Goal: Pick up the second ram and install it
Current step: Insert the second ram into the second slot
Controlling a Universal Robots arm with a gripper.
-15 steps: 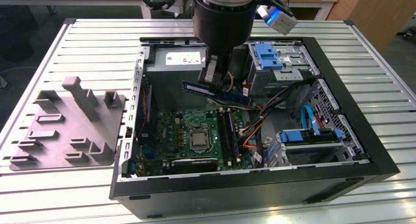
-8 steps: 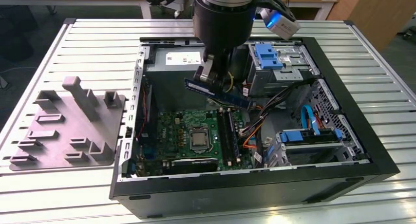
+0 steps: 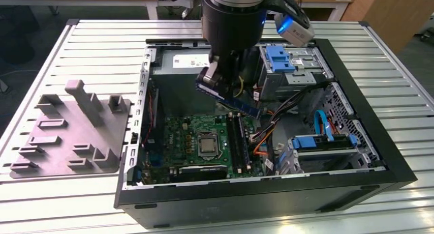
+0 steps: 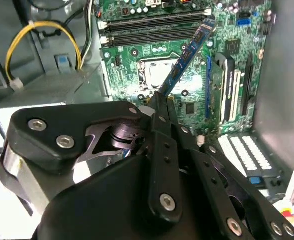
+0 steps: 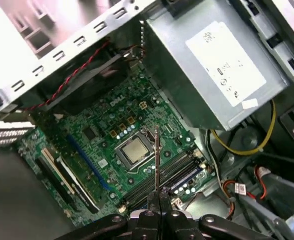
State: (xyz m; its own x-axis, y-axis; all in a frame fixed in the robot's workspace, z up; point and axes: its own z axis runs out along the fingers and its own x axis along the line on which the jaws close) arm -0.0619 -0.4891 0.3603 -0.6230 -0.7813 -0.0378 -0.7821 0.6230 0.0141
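Second ram (image 4: 187, 55) aloft in the open case (image 3: 379, 142)
The gripper (image 4: 159, 100) is clenched on the middle of it (stick tilted), clear above the motherboard (image 3: 183, 137), unseated.

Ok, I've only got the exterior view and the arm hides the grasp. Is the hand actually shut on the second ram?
Observer: Yes. In the second wrist view the hand is shut on the middle of the second ram.
Operator: Where does the end seen there point?
Observer: Toward the end of the black slot rails beside the processor socket.
Operator: Is it skewed in the grasp?
Observer: In the first wrist view it shows edge-on, running straight out from the hand.
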